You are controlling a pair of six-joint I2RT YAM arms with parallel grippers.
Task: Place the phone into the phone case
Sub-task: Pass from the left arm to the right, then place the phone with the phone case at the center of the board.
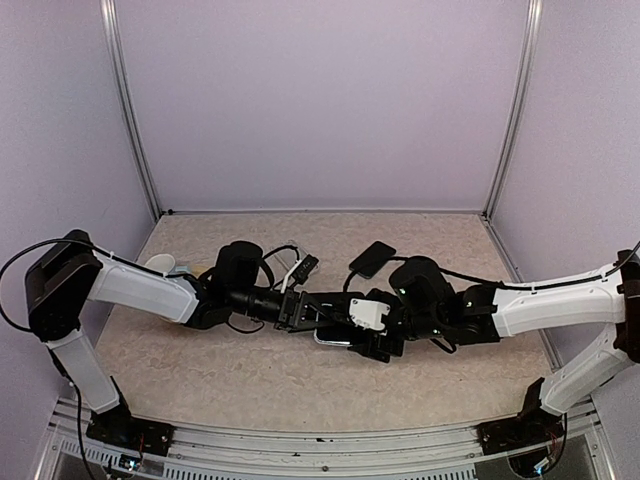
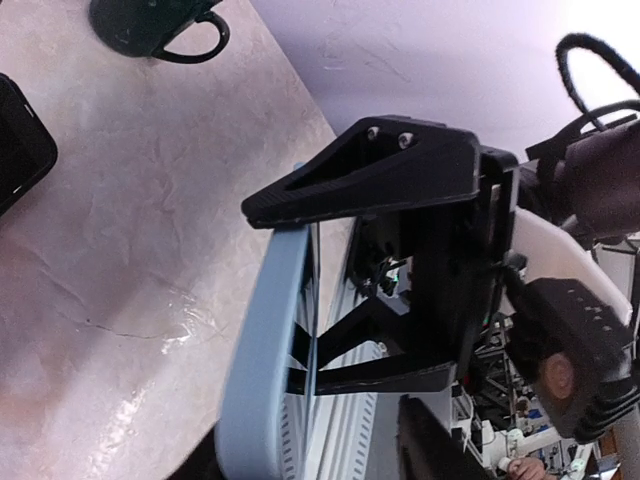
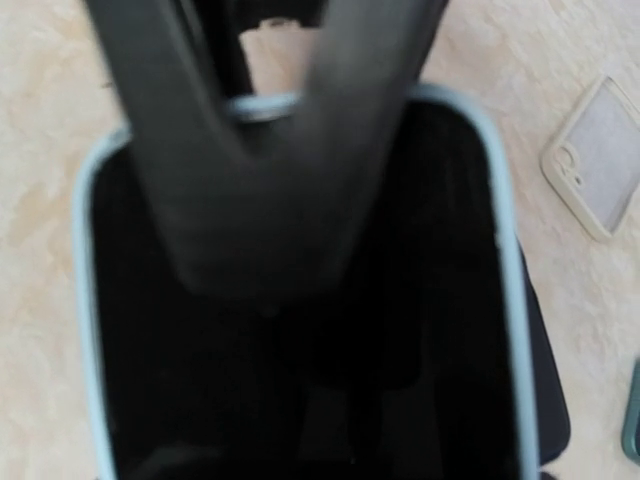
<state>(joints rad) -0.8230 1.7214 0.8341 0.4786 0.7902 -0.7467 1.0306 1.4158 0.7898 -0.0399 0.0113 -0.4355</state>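
At mid-table, where two robot arms meet nose to nose, the left gripper [image 2: 270,295] stands with its black jaws partly apart, clamped on nothing that shows. Its fingers reach over the face of the phone case [image 2: 262,350]. Opposite, the right gripper [image 1: 362,335] holds the same case by its edges. The left gripper's blurred fingers fill the right one's camera, and the right one's jaws stand wide apart. The case has a pale blue-grey rim around a flat black face; whether that face is the phone's screen or bare lining is unclear. It is between the two grippers at the middle of the beige mottled table [image 1: 250,390]. Lying apart from the pair are a black handset [image 1: 372,258], a cream case [image 3: 597,155] and a dark mug [image 2: 150,22].
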